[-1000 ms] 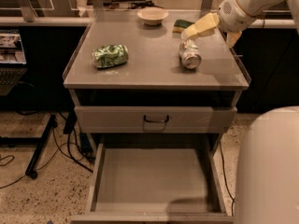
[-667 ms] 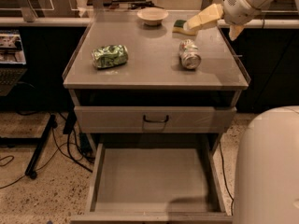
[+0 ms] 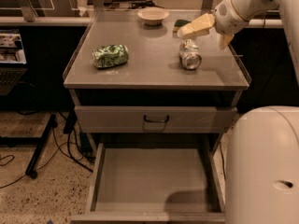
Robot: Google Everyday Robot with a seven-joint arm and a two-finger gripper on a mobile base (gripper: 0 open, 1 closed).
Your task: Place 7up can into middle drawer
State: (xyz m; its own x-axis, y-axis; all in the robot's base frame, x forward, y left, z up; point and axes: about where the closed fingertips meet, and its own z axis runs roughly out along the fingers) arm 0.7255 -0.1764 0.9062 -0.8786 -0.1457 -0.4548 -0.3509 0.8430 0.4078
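Note:
The 7up can lies on its side on the right part of the cabinet top, shiny end facing me. My gripper hovers just above and behind the can, to its right, open and empty. One cream finger reaches left over the can and the other points down beside it. The middle drawer is pulled out at the bottom, and its bare grey floor holds nothing.
A crushed all-green can lies on the left of the top. A pale bowl and a green object sit at the back. A closed drawer front with a black handle is above the open drawer. My white arm shows at the right.
My gripper rose a little toward the back right, then came back down and left, close above the 7up can. The can and the drawer have not moved.

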